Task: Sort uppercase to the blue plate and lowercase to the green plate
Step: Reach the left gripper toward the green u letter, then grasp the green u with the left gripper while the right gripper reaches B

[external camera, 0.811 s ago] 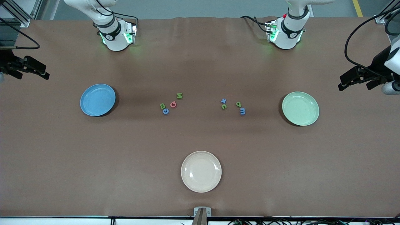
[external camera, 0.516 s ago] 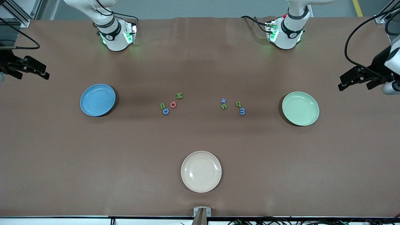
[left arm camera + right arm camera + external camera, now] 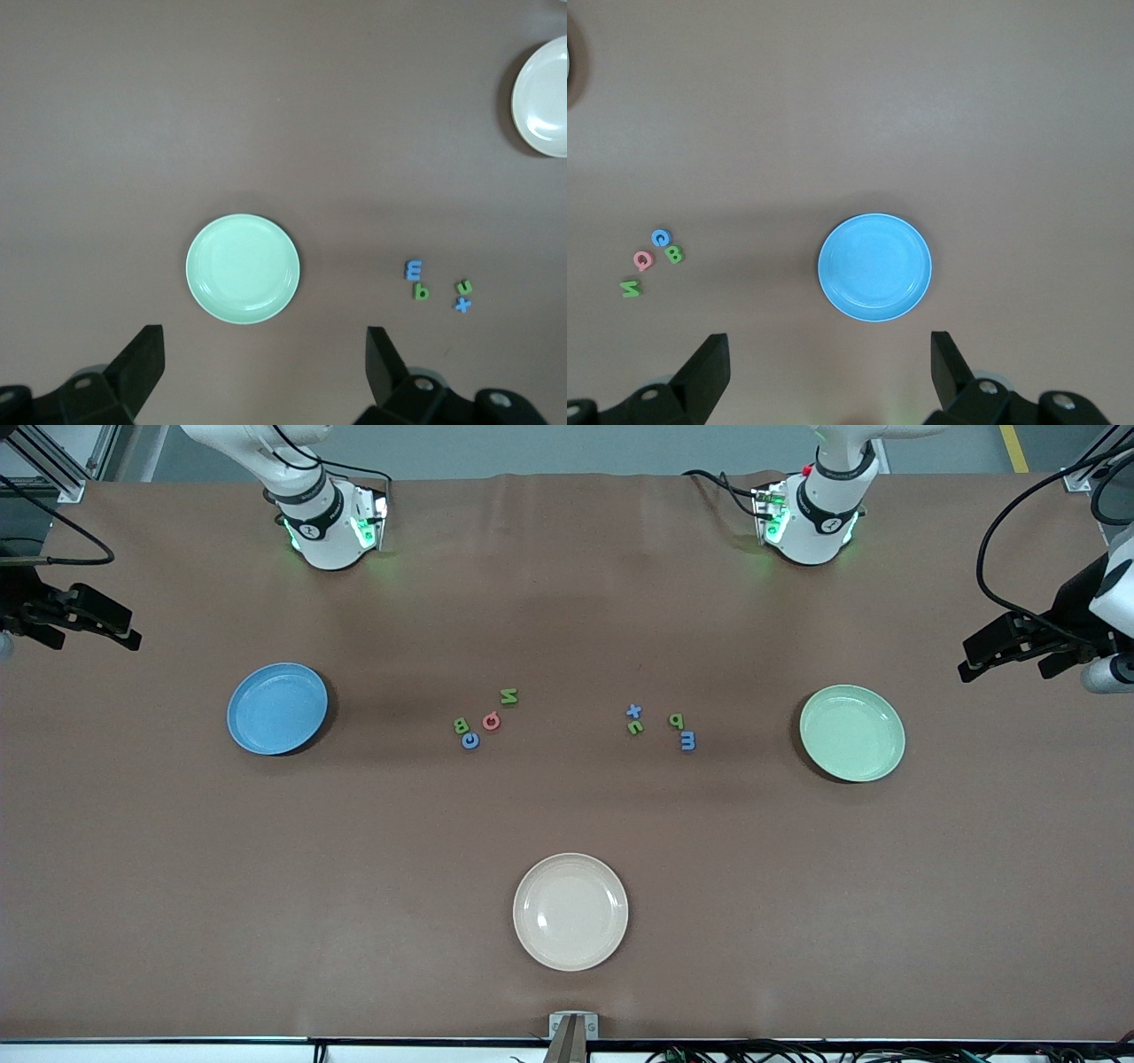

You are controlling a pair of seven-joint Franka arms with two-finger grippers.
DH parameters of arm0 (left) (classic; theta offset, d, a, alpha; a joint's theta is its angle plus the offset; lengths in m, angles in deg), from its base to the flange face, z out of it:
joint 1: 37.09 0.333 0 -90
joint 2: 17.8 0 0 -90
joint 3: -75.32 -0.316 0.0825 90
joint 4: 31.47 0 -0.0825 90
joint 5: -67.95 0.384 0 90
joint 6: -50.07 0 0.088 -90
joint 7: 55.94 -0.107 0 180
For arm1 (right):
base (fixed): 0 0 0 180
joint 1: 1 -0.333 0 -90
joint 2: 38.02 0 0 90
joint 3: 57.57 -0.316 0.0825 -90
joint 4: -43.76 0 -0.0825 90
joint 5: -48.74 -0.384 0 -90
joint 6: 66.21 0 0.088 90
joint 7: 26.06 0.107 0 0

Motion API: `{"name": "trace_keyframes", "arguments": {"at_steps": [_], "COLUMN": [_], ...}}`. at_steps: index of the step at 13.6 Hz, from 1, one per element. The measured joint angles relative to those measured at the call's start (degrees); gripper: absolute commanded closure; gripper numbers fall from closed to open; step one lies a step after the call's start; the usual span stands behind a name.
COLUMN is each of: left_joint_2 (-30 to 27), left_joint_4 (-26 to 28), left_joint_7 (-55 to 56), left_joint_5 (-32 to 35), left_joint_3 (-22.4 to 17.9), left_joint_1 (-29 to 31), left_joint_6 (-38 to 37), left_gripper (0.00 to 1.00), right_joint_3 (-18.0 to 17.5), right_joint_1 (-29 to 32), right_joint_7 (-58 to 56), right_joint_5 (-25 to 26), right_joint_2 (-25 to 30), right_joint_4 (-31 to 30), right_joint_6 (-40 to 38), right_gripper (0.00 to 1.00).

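Nothing sorted yet: both round shallow plates, blue and pale green, sit bare, foam letters between them, my jaws wide and empty.

The right hand hung spread wide high over the brown surface, above the blue plate, with the C, G, B and N clustered well apart from the plate.

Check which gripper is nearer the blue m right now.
Left. The left gripper, open, hangs at its own end of the table, past the green plate from the blue m. The right gripper, open, waits at the other end.
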Motion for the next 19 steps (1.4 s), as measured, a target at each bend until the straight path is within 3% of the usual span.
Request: {"name": "trace_keyframes", "arguments": {"at_steps": [5,10,19], "left_joint_2": [1.6,8.3,23.8], "left_joint_4": [1.7,2.5,7.0], "left_joint_7": [2.4,16.5,47.6], "left_joint_5": [-0.1,-0.1,-0.1], "left_joint_3": [2.1,5.1,5.2], "left_joint_1": [-4.4,-13.3,-27.8], "left_joint_6": [-1.2,1.1,22.4], "left_gripper": [0.0,0.0,0.0], "right_joint_3": [0.0,0.0,0.4], "right_joint_1": [0.0,0.0,0.8], "right_joint_7": [0.0,0.0,0.1], "right_joint_5": [0.0,0.0,0.1], "right_joint_2": [0.0,0.0,-1.3], "right_joint_4": [0.0,0.0,0.3], "right_joint_6": [0.0,0.0,0.2], "right_gripper": [0.0,0.0,0.0]}}
